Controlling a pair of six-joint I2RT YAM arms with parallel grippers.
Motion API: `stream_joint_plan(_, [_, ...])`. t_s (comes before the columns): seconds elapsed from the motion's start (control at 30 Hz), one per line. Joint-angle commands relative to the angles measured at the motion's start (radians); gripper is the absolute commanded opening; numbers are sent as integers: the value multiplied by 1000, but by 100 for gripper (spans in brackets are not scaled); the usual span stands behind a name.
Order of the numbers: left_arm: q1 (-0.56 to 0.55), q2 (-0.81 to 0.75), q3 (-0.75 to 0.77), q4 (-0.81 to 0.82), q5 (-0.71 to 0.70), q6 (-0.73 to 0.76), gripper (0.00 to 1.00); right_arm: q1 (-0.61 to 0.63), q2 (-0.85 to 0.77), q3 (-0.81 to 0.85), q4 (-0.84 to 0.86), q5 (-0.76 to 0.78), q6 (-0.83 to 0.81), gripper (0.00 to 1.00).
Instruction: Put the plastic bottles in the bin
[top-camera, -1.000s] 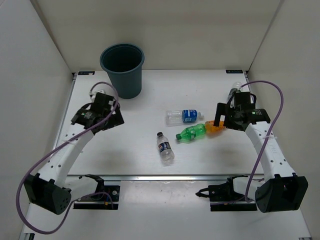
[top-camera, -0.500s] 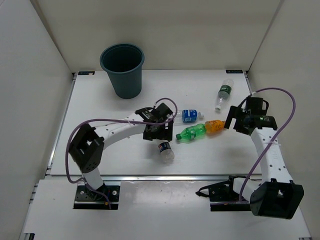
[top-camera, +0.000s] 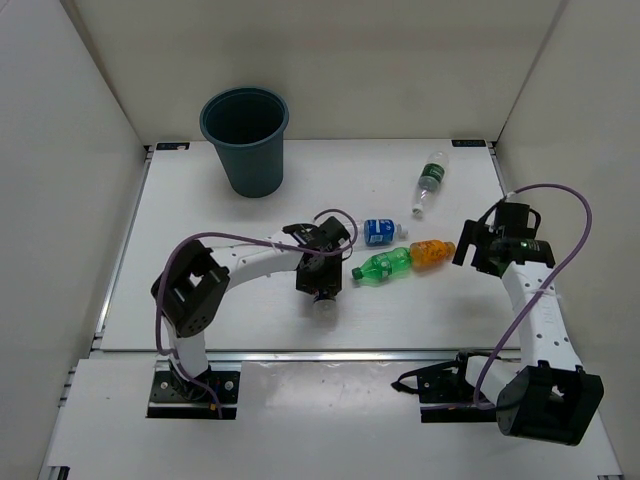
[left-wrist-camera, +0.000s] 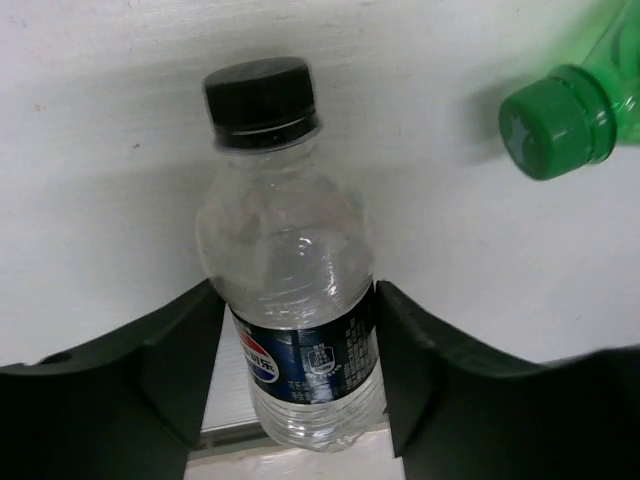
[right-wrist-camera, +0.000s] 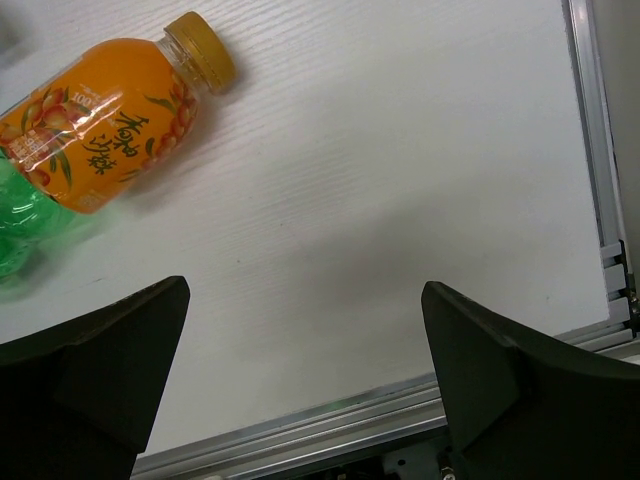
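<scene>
Several plastic bottles lie on the white table. My left gripper (left-wrist-camera: 295, 370) is closing on the clear bottle with dark cap and dark label (left-wrist-camera: 290, 260), fingers (left-wrist-camera: 180, 370) at both sides of its label; from above that gripper (top-camera: 320, 285) covers most of it. To its right lie the blue-label bottle (top-camera: 380, 231), the green bottle (top-camera: 383, 265) (left-wrist-camera: 555, 120) and the orange bottle (top-camera: 432, 253) (right-wrist-camera: 100, 130). My right gripper (top-camera: 470, 245) (right-wrist-camera: 305, 370) stands open and empty just right of the orange bottle. The teal bin (top-camera: 245, 140) stands at the back left.
A clear bottle with a green label (top-camera: 431, 180) lies toward the back right. White walls close in the table on the left, the back and the right. The metal rail of the table's edge (right-wrist-camera: 400, 420) runs close under my right gripper.
My left arm swung from beside the bin to the middle and began closing on the dark-cap bottle. My right gripper drew back from the orange bottle. The green-label bottle shifted left.
</scene>
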Motion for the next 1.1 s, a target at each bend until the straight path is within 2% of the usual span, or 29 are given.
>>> stream_joint_plan(0.0, [2, 4, 28, 18, 9, -2, 64, -2, -10, 11, 31, 15, -20, 99])
stream_joint_plan(0.07, [4, 4, 56, -3, -2, 17, 53, 4, -5, 10, 33, 15, -20, 100])
stream_joint_plan(0.17, [45, -32, 116, -69, -51, 39, 43, 16, -15, 5, 45, 1, -23, 99])
stream_joint_plan(0.27, [94, -112, 188, -118, -126, 92, 39, 17, -28, -14, 72, -26, -23, 99])
stream_joint_plan(0.37, [175, -170, 293, -143, -210, 169, 41, 37, -28, -31, 91, -52, -21, 99])
stream_joint_plan(0.47, [276, -161, 470, -163, -299, 252, 42, 56, -19, -50, 115, -71, -6, 99])
stream_joint_plan(0.57, [361, -68, 753, -180, -365, 323, 42, 92, 14, -41, 126, -103, 12, 99])
stream_joint_plan(0.6, [390, -33, 806, -175, -373, 361, 44, 103, 18, -41, 137, -108, 25, 99])
stream_joint_plan(0.7, [448, 58, 999, -103, -439, 434, 48, 132, 48, -24, 155, -106, 43, 99])
stream_joint_plan(0.77, [496, 101, 1100, -22, -479, 452, 45, 142, 85, 13, 155, -100, 48, 99])
stream_joint_plan(0.83, [542, 115, 1053, 97, -502, 468, 44, 165, 94, 30, 154, -100, 52, 99])
stream_joint_plan(0.9, [606, 118, 963, 269, -463, 481, 46, 163, 117, 50, 148, -100, 63, 99])
stream_joint_plan(0.97, [634, 161, 969, 306, -433, 473, 49, 157, 116, 56, 152, -108, 63, 99])
stream_joint_plan(1.03, [645, 225, 1027, 313, -427, 490, 71, 152, 119, 67, 146, -108, 60, 99])
stream_joint_plan(1.07, [646, 242, 1069, 307, -424, 494, 77, 157, 119, 70, 149, -108, 54, 100])
